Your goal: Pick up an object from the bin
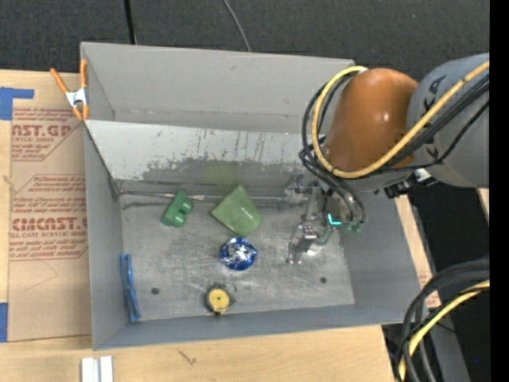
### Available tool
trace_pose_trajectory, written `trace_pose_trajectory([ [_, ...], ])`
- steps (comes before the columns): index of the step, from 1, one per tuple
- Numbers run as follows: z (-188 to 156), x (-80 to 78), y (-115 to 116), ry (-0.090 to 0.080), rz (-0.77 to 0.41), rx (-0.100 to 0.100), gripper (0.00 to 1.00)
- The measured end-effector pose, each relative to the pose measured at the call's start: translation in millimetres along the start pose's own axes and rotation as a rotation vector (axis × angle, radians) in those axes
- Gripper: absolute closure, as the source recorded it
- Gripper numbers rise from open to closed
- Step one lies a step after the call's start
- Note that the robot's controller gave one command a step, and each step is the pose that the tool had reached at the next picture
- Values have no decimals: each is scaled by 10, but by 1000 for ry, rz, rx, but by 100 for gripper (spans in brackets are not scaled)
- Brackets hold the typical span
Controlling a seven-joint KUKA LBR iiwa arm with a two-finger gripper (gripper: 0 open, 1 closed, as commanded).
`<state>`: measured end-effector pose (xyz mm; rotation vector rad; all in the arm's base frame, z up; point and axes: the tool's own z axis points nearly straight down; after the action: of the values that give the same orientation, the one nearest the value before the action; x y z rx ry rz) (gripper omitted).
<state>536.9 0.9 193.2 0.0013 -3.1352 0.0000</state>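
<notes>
Arm [374, 118]: orange-capped, over the bin's [199, 86] 2 o'clock corner.
Jaws: low over bare floor at 3 o'clock; released or clenched, cannot tell.
Ball [238, 254]: blue-white, near centre, at the jaws' 9 o'clock, apart from them.
Wedge [236, 209]: pale green, 12 o'clock.
Block [176, 209]: green, 10 o'clock.
Disc [217, 298]: yellow, 6 o'clock.
Strip [127, 287]: blue, 8 o'clock, along the wall.

**Red print read on cardboard sheet [40, 173]**

Red lettering is printed on the sheet lying to the left of the bin [103, 213]. "CAST.GP" can be made out near its top, and lower down what appears to be "CELL-CAST ACRYLIC SHEET". Dark letters are borne on the grey arm [457, 126] but cannot be read whole.
</notes>
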Motion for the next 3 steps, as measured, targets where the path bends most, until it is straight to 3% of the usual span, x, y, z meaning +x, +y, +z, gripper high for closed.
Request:
trace_pose_trajectory([
  [1, 666, -79, 394, -13, 93, 0, 0],
  [2, 1091, 478, 688, -23, -125, 1, 0],
  [3, 1065, 449, 699, -32, -125, -1, 100],
])
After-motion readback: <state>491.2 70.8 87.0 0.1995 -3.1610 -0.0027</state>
